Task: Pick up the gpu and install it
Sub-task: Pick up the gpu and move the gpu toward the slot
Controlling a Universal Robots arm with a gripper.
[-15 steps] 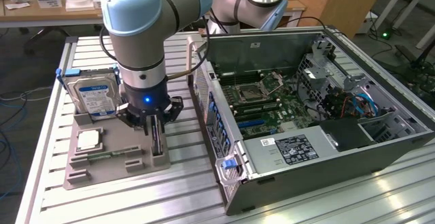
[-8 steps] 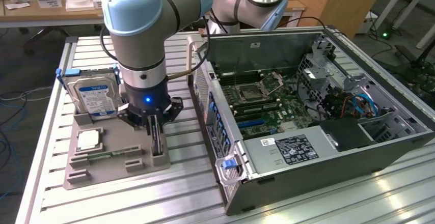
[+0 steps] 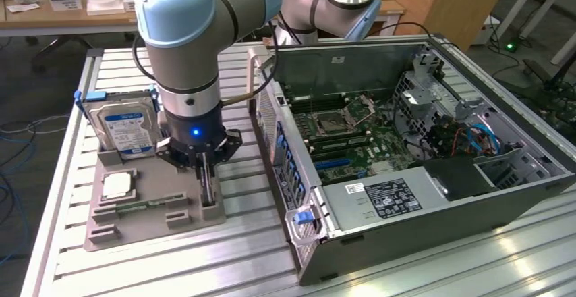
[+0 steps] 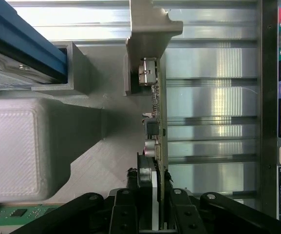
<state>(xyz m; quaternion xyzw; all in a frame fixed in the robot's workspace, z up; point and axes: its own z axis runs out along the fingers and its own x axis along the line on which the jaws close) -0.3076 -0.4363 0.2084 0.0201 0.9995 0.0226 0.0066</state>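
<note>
The gpu [image 3: 209, 192] stands on edge in the gray holder [image 3: 135, 226], directly beneath the tool [image 3: 207, 174], which straddles its upper edge. It is clamped. No lift is seen yet, and installation in the open computer case [image 3: 432, 243] beside the tool is left.

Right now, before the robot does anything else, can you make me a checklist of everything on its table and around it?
Surface: slatted metal table with a grey holder tray on it.
Job's things: gpu standing on edge in the tray; open computer case beside the tray.
Clutter: hard drive upright and silver chip lying flat, both in the tray.
Grippers: gripper down at the gpu's top edge; it grips the gpu.
Cables: blue cables inside the case; loose cables on the floor.
Surroundings: wooden desk behind the table.
</note>
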